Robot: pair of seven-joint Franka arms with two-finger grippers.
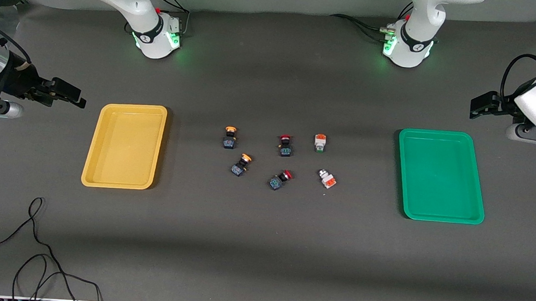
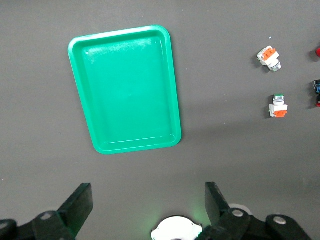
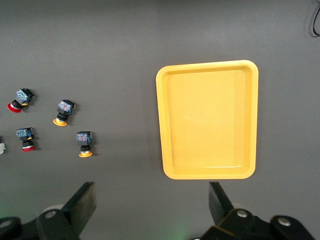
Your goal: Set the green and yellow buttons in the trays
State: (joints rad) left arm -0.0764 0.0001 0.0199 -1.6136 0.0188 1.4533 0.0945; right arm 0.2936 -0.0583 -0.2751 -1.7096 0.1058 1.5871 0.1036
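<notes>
Two yellow-capped buttons [image 1: 230, 137] [image 1: 241, 164] lie mid-table, toward the yellow tray [image 1: 133, 108], which is empty. Two white-grey green-ended buttons [image 1: 320, 142] [image 1: 327, 178] lie toward the green tray [image 1: 436, 133], also empty. My left gripper [image 1: 478, 105] is open and empty, in the air past the green tray at the left arm's end. Its wrist view shows its gripper [image 2: 147, 192], the green tray [image 2: 130, 90] and the green buttons [image 2: 269, 57] [image 2: 278, 106]. My right gripper [image 1: 73, 96] is open and empty, in the air past the yellow tray. Its wrist view shows its gripper [image 3: 151, 192], the yellow tray [image 3: 207, 120] and the yellow buttons [image 3: 64, 112] [image 3: 84, 143].
Two red-capped switches [image 1: 285, 145] [image 1: 280, 179] lie between the yellow and green buttons; they also show in the right wrist view [image 3: 20, 99] [image 3: 26, 138]. A loose black cable [image 1: 34, 248] lies near the front edge at the right arm's end.
</notes>
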